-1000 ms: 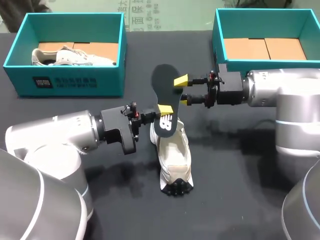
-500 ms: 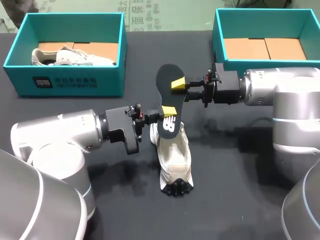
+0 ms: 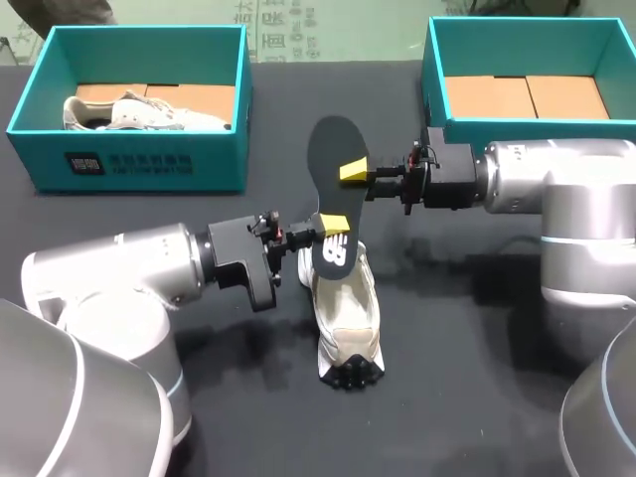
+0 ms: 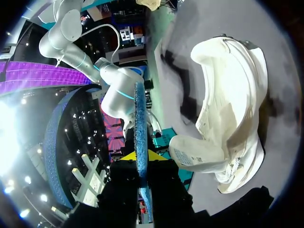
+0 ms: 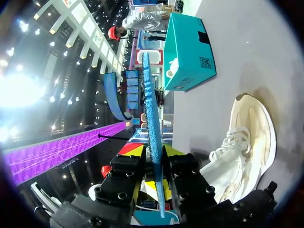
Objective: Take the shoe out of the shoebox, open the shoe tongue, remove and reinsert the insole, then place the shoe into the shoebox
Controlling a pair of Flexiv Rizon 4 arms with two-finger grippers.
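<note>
Head view: noted insole (image 3: 333, 189) upright above shoe (image 3: 346, 308) lying on table (image 3: 477, 397), outside both shoeboxes. Pinched low by left gripper (image 3: 333, 221), right gripper (image 3: 353, 171) still closing on it higher up.

Left wrist view: insole (image 4: 139, 118) edge-on, clamped between both yellow tips; shoe (image 4: 232, 118) beside.

Right wrist view: fingers still closing on insole (image 5: 151, 109); shoe (image 5: 242, 142) beside, shoebox (image 5: 187, 52) beyond.

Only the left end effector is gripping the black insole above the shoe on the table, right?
Yes. Only the left end effector is shut on the black insole, above the shoe on the table. The wrist views show it.
</note>
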